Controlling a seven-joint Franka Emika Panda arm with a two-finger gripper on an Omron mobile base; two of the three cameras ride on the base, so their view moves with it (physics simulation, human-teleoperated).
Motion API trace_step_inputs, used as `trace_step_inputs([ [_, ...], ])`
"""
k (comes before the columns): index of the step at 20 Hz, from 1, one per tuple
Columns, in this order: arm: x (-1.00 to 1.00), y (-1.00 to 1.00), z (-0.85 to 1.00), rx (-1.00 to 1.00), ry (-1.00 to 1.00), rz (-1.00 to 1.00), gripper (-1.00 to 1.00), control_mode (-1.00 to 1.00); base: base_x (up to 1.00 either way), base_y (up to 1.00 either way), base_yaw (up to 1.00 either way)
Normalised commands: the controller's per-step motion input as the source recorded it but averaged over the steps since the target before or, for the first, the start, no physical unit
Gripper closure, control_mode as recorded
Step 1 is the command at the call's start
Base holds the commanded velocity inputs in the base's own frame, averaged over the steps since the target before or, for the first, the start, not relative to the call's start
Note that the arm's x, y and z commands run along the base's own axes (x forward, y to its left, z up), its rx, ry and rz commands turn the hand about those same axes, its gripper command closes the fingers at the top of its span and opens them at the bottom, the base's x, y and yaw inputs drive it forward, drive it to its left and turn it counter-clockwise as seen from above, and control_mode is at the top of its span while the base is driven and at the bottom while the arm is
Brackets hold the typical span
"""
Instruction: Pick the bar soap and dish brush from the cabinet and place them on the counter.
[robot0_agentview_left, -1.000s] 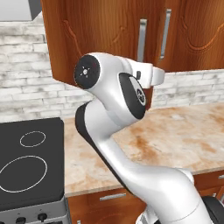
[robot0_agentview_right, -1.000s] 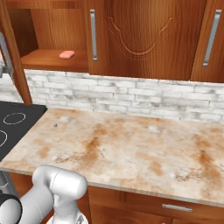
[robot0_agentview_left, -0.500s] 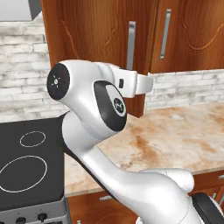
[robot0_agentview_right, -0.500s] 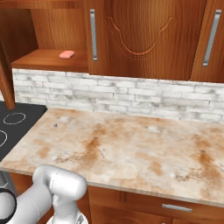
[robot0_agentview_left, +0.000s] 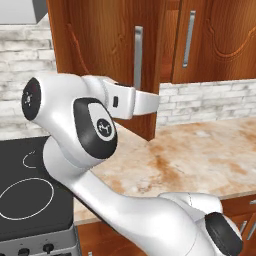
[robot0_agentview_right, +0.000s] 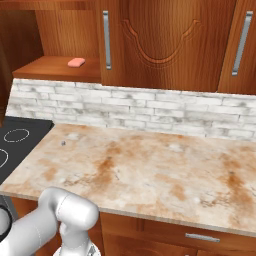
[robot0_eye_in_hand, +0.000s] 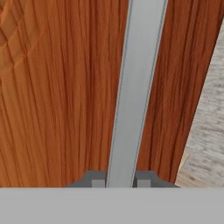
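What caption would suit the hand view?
Gripper shut on the silver handle of the cabinet door.

Pink bar soap (robot0_agentview_right: 76, 62) (flat) on cabinet shelf (robot0_agentview_right: 50, 70)

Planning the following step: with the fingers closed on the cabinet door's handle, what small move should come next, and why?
Probably keep pulling the silver bar handle: the cabinet door is only partly open, though the bar soap lies exposed on the shelf.
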Motion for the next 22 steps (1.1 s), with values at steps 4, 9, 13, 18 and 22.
trace_step_inputs([
  [4,-0.03,0.41,-0.16,-0.01,0.0,-0.09,1.0,-1.0,0.0,0.0,0.0],
  [9,-0.02,0.38,-0.13,0.0,-0.01,-0.09,-1.0,-1.0,0.0,0.0,0.0],
  [13,-0.13,0.16,-0.03,0.0,0.0,-0.06,-1.0,-1.0,0.0,0.0,0.0],
  [18,-0.33,0.01,0.0,0.0,0.0,-0.04,-1.0,-1.0,0.0,0.0,0.0],
  [22,-0.5,-0.07,-0.02,0.0,0.0,0.01,-1.0,-1.0,0.0,0.0,0.0],
])
